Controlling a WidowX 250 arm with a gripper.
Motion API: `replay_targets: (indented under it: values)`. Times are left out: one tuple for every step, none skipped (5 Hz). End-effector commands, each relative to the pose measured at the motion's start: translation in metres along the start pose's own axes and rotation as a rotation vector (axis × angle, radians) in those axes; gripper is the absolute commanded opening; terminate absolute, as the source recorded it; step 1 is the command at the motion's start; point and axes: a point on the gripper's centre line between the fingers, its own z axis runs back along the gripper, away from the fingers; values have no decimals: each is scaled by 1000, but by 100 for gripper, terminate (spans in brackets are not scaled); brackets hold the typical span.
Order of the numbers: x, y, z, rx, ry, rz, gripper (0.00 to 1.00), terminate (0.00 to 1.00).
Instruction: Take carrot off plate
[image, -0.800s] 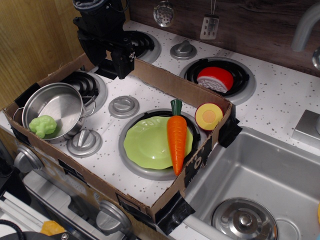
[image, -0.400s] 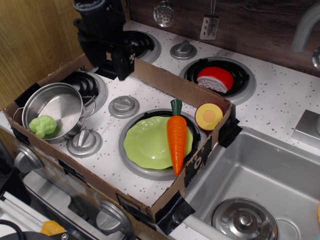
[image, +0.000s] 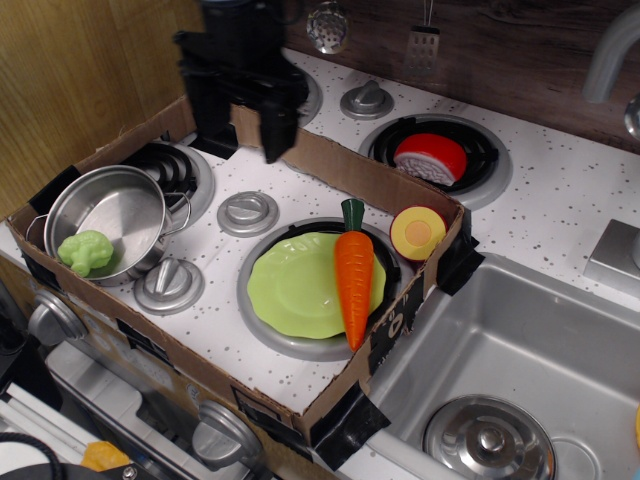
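Lying along the right side of the plate (image: 300, 287), the carrot (image: 353, 276) is seen with its dark green stem cap pointing toward the back of the stove and its tapered tip reaching past the plate's front rim; its position is unchanged from the earlier frames. The plate is seated on the front right burner inside the low cardboard frame (image: 340, 165).

The gripper (image: 243, 122) has been shifted to the right since the earlier frames and is now held above the back wall of the cardboard frame, well apart from the carrot. Two dark fingers (image: 278, 128) are seen hanging down with a gap between them, so the jaws are spread and nothing is held.

Just beside the carrot's stem, a halved yellow-and-maroon fruit (image: 418, 232) is seen against the frame's right corner. A steel pot (image: 108, 220) is placed on the front left burner, with a green broccoli piece (image: 85, 251) inside it. A red-and-white domed toy (image: 431, 157) is seen on the back right burner, outside the frame. None of these has been moved.
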Motion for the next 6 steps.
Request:
replay_targets:
  values:
    - [15, -43, 21, -9, -61, 160, 100, 0]
    - [8, -62, -5, -8, -103, 256, 100, 0]
    - [0, -73, -27, -20, -124, 288, 100, 0]
    - [-5, -78, -38, -2, -118, 300, 100, 0]
    - [-5, -76, -44, 3, -123, 310, 100, 0]
    - [-1, -74, -55, -5, -153, 332, 100, 0]
